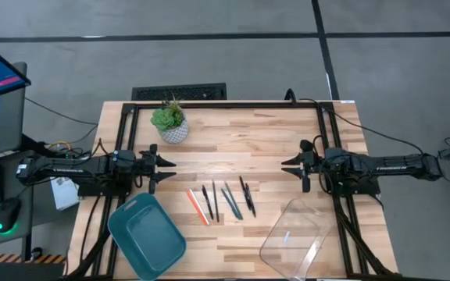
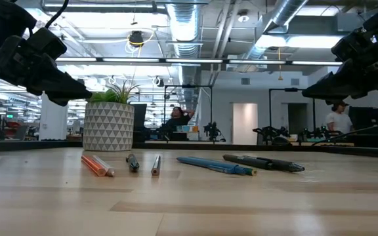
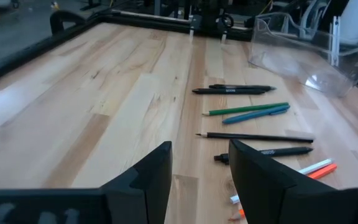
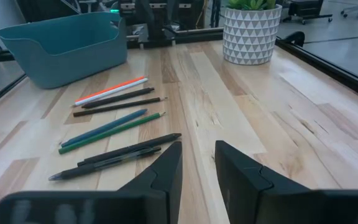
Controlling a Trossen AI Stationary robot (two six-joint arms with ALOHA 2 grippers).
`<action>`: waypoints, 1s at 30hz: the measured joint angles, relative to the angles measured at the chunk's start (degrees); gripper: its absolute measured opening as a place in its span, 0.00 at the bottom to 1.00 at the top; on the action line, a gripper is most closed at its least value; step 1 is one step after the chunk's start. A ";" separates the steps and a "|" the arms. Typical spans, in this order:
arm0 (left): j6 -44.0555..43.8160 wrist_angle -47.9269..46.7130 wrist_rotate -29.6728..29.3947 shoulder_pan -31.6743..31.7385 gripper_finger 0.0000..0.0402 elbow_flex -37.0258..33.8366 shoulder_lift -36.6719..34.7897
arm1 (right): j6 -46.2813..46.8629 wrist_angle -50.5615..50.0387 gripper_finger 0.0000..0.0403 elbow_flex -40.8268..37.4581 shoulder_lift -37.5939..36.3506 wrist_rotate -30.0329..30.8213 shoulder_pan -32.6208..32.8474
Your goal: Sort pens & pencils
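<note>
Pens (image 1: 246, 195) and pencils (image 1: 198, 207) lie in a row between two raised, empty claws: left claw (image 1: 165, 165) and right claw (image 1: 290, 164), both parted, bare counter (image 1: 233, 140) around.

My right gripper (image 4: 197, 165) hangs well above the wooden table (image 4: 278, 124), its two dark fingers (image 4: 163, 171) parted with a bare gap between them. Landmark: the teal bin (image 4: 67, 46). The pens (image 4: 114, 155) and the pencils (image 4: 110, 90) lie in a loose row leading from the bin toward my fingers. The orange-red pencil lies nearest the bin; two black pens lie farthest from it, near my fingertips. A white patterned plant pot (image 4: 250, 34) stands well apart from the bin, across the table.
</note>
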 joint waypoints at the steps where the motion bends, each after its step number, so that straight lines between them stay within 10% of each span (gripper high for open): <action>1: 2.39 0.01 -0.04 0.00 0.37 0.00 0.00 | 0.01 0.02 0.29 0.01 0.01 0.01 0.00; 30: 12.89 0.39 -1.97 0.07 0.37 0.00 0.00 | 0.02 0.79 0.29 0.00 0.00 0.04 -0.09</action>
